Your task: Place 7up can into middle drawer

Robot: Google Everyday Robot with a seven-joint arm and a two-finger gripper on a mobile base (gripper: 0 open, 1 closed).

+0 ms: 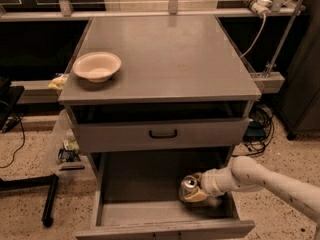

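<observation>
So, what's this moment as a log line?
gripper: holding 7up can | location: inside middle drawer | release: not yet

The cream round bowl (97,66) sits on the left side of the flat grey metal cabinet top (170,59), toward its front edge; below the top, the grey drawer front with a small black handle (162,134) stands slightly pulled out. Beneath it the wide grey metal middle drawer (140,184) is pulled well out, with the small silver aluminium 7up can (189,185) inside at the right. The two-finger gripper (196,194) reaches in from the right and clasps the can.
</observation>
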